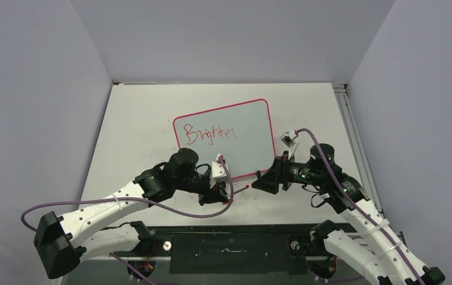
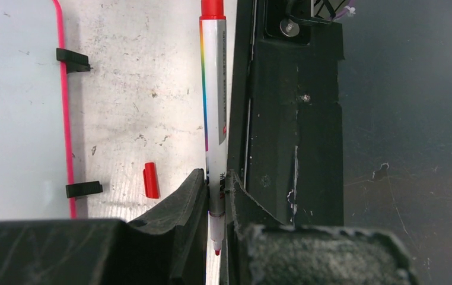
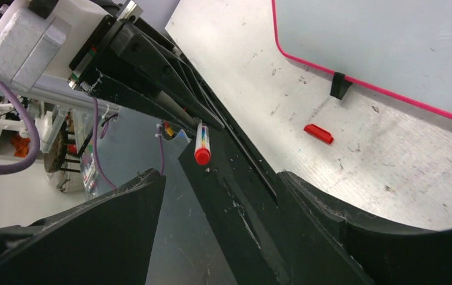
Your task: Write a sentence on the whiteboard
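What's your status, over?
Left tool shut on marker. Right tool open, facing marker's end. Sentence on whiteboard stops at "Brighter". Red cap loose beside whiteboard.

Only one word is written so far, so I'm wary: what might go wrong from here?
The left gripper pinches the marker close to its tip, so it may pivot or drop when the open right gripper takes its far end. The loose red cap beside the whiteboard could get knocked.

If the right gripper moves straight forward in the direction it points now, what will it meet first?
Probably the red rear end of the marker, which the left gripper holds in shut jaws, pointing toward the right gripper and its open jaws. Nothing shows between them, though depth is hard to judge.
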`<state>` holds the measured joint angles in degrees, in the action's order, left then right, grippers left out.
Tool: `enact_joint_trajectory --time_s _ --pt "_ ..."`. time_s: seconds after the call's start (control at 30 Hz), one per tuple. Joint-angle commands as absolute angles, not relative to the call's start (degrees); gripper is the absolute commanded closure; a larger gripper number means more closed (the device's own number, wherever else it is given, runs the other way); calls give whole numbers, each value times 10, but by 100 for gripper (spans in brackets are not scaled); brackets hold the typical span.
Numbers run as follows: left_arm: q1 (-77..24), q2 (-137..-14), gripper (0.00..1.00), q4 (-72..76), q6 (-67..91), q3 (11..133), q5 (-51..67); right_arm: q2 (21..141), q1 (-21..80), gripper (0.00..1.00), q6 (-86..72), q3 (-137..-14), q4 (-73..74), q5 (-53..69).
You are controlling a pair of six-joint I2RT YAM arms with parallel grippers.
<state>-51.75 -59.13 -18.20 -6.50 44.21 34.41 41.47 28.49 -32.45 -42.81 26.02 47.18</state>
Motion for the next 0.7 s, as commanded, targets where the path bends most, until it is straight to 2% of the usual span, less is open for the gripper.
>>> enact_joint_trajectory --time_s 0.0,0.2,0.67 --pt "-516 -599 100 -179 -63 474 368 439 346 33 -348 -414 176 458" --pt "-518 -604 100 -180 -64 476 371 487 452 41 -366 -411 123 383" --pt "-519 -605 100 -185 -67 478 366 567 521 63 -360 -417 84 341"
